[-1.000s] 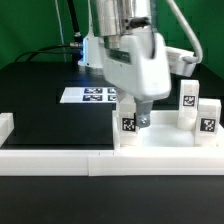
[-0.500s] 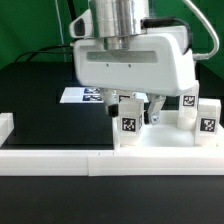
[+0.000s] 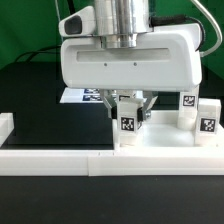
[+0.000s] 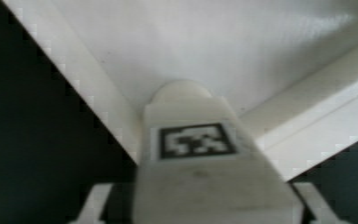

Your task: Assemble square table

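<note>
A small white leg (image 3: 128, 126) with a black-and-white tag stands upright at the near left corner of the square white tabletop (image 3: 160, 142). My gripper (image 3: 131, 108) has come down over it, one finger on each side of its upper part. In the wrist view the tagged leg (image 4: 197, 140) fills the space between the fingers (image 4: 105, 200), which lie against its two sides, and the tabletop (image 4: 194, 40) shows beyond it. Two more tagged legs (image 3: 186, 105) (image 3: 207, 120) stand on the exterior view's right.
A long low white border wall (image 3: 60, 160) runs along the front, with a raised end (image 3: 6, 128) at the exterior view's left. The marker board (image 3: 82, 96) lies on the black table behind the gripper. The arm's wide white hand (image 3: 125, 60) hides the area behind the leg.
The hand has turned broadside to the exterior camera. Its jaws have narrowed from wide open onto the leg's sides. The leg has not moved.
</note>
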